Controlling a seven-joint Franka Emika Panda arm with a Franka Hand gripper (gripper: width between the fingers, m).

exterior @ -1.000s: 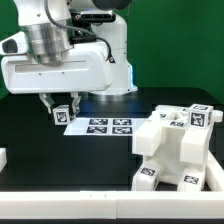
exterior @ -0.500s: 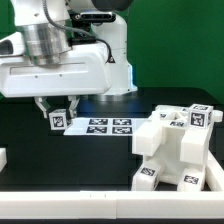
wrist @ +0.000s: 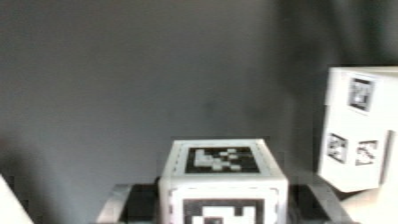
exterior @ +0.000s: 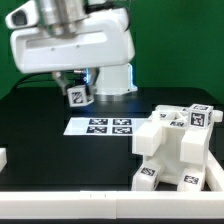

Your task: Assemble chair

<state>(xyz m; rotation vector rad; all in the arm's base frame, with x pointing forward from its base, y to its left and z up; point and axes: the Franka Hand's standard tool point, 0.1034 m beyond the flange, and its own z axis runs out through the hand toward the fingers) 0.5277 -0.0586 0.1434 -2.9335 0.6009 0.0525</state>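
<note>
A small white tagged block [exterior: 76, 95], one of the chair's loose pieces, hangs clear of the black worktop [exterior: 40, 140], clamped between the gripper's [exterior: 76, 90] fingers, which stand partly closed on its sides. In the wrist view the same block [wrist: 224, 180] fills the lower middle of the picture with one tag facing the camera and another on its front face, and dark finger parts flank it on both sides.

Taking the marker board [exterior: 105, 127] as the landmark: the held block is above and just behind the board's end toward the exterior view's left. The partly built chair body [exterior: 175, 150], a cluster of chunky white tagged blocks, stands on the worktop touching or overlapping the board's end toward the exterior view's right. Another white piece [exterior: 3, 158] shows only as a sliver at the frame edge, well apart from the board on the exterior view's left.

The step in hand looks like carrying the block to the chair body for fitting. To do it well, the arm should keep the block high enough to pass over the board and the body's upper blocks, hold it square so it does not twist in the grip, line it up over its seat before descending, and lower slowly. Which socket it belongs to cannot be told from here.
</note>
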